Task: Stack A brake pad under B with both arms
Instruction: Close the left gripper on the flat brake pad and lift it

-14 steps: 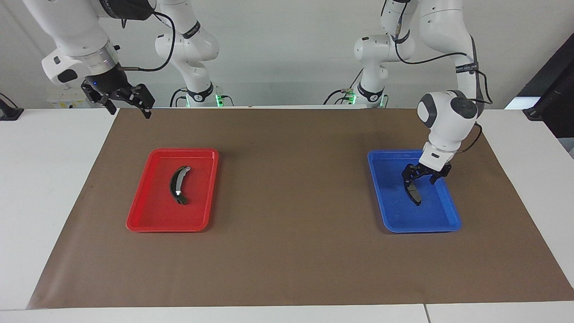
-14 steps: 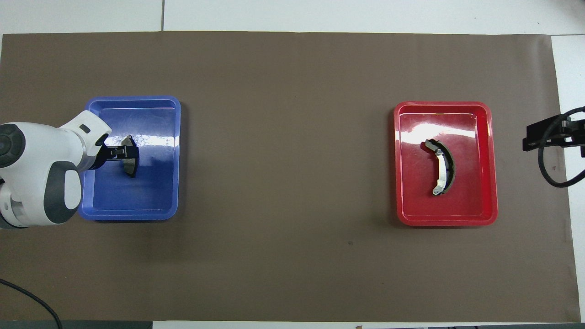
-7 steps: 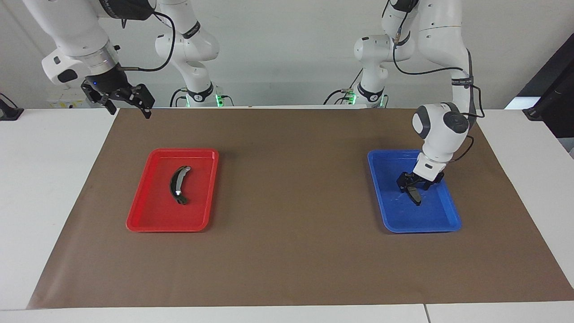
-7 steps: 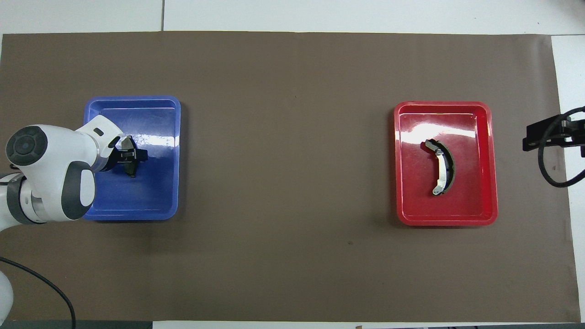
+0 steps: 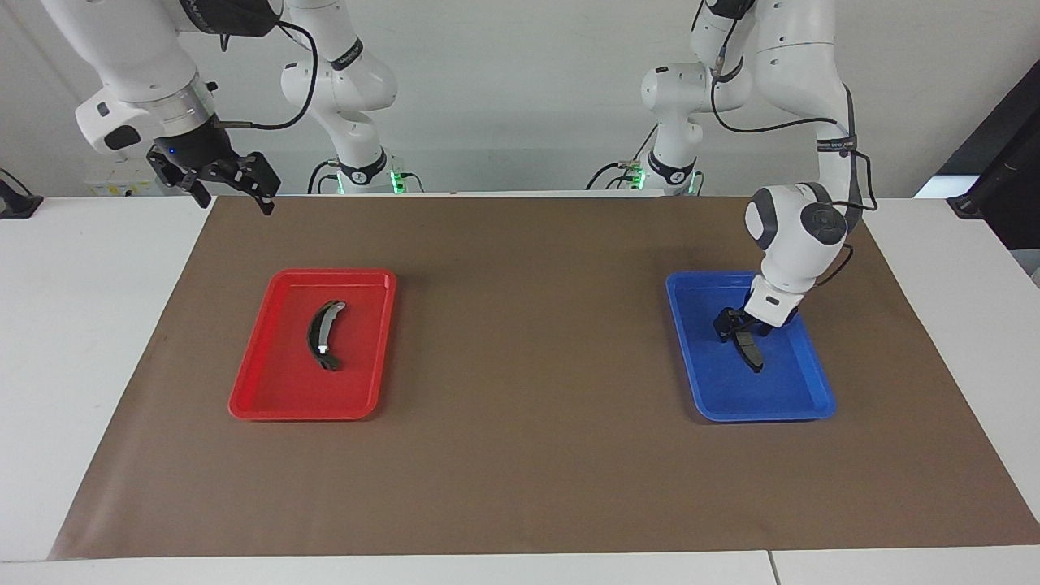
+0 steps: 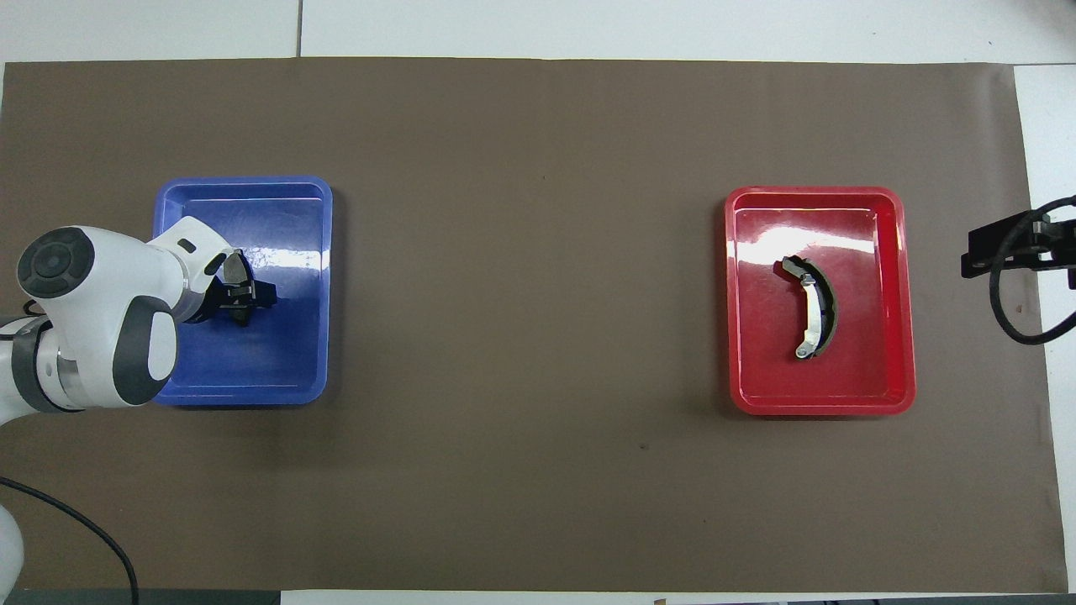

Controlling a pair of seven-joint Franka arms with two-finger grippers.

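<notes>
The A brake pad [image 5: 752, 353], a short dark-grey piece, lies in the blue tray [image 5: 689, 357] at the left arm's end of the table. My left gripper [image 5: 740, 328] is down in that tray, open, with its jaws astride the pad's end nearer the robots. From overhead the left gripper [image 6: 244, 296] covers most of the pad [image 6: 236, 267]. B [image 5: 322, 335], the longer black crescent with a silver strip, rests in the red tray [image 5: 252, 382]. My right gripper [image 5: 231, 185] hangs open in the air over the table's end beyond the red tray, holding nothing.
A brown mat [image 5: 528, 455] covers the table between the two trays. In the overhead view B [image 6: 814, 307] sits mid-tray in the red tray [image 6: 820, 192], and the blue tray [image 6: 244, 181] lies at the other end.
My left gripper has dropped into the blue tray and turned, coming down around the pad. Its jaws have narrowed slightly. The right arm has stayed still.
</notes>
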